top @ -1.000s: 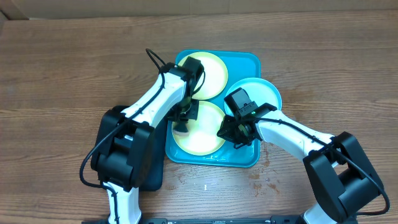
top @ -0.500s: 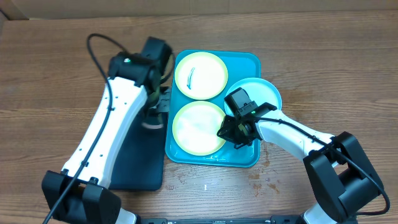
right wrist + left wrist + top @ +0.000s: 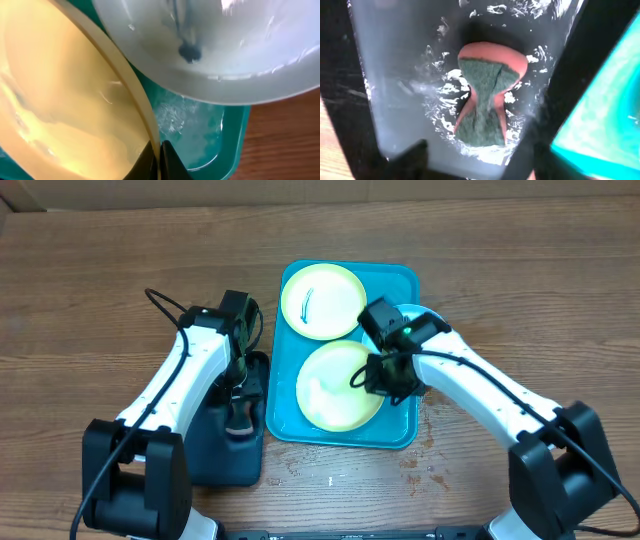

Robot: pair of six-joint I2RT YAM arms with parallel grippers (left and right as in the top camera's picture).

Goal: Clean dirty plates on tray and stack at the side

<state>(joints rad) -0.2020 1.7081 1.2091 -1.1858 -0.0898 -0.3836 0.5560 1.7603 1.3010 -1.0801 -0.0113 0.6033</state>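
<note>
- The left pincer [image 3: 472, 160] hung over the black tray [image 3: 215, 455] on the left, its jaws apart and holding nothing. The sponge [image 3: 485, 100] lay flat in suds just past the tips, probably parked there to be wet and within reach.
- On the blue tray [image 3: 400, 278], in the middle of the tabletop [image 3: 90, 280], the far plate [image 3: 322, 300] lay flat with a dark mark on it, likely waiting for a scrub.
- The near plate [image 3: 338, 385] looked tipped, its right edge raised off the tray.
- The right pincer [image 3: 159, 159] was closed on that plate's rim, a thin edge grip that seemed meant for lifting it out to the side.
- The blue-rimmed plate [image 3: 225, 45] lay at the tray's right edge, partly over the rim, with one dark spot showing. From above, the right arm hid part of it.
</note>
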